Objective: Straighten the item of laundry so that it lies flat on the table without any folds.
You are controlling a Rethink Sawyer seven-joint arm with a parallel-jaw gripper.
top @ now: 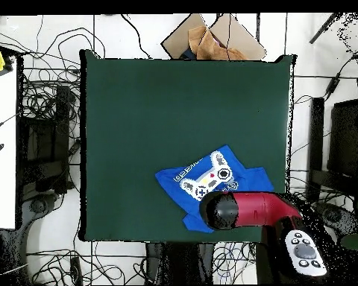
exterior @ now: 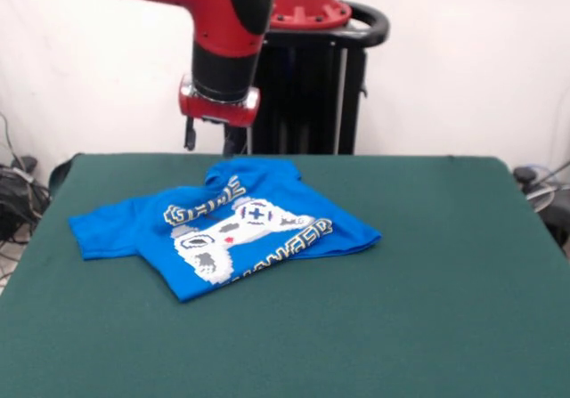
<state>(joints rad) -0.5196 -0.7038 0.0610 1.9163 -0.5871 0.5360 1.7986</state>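
Green felt of the table (exterior: 427,327) fills the foreground of my front view, bare right up to the shirt. I take the robot's pedestal (exterior: 307,77) as landmark: the table stretches away from it toward the front camera, and the item of laundry (exterior: 223,229) lies on the half of the table nearer the pedestal, close to that edge.

Next in size, the red and black arm (exterior: 223,24) comes down in front of the pedestal and ends above the shirt's pedestal-side edge. The gripper (exterior: 214,135) hangs well above the cloth, as far as I can judge; whether its fingers stand wide or narrow I cannot tell, since only dark stubs show below the red wrist ring.

Progress, in my judgement: little is done. The shirt lies print upward but crumpled. One sleeve spreads fairly flat to the side, the lettering is buckled and partly hidden, and the part nearest the pedestal is bunched up in a fold. Pulling out that fold and smoothing the body remain.

Comparison of views: the front view shows the relief of the wrinkles and the gap beneath the wrist. The overhead view shows the shirt's outline (top: 212,179) and its closeness to the pedestal-side table edge (top: 174,240), but the arm (top: 245,211) covers the shirt's pedestal-side part and hides the gripper entirely.
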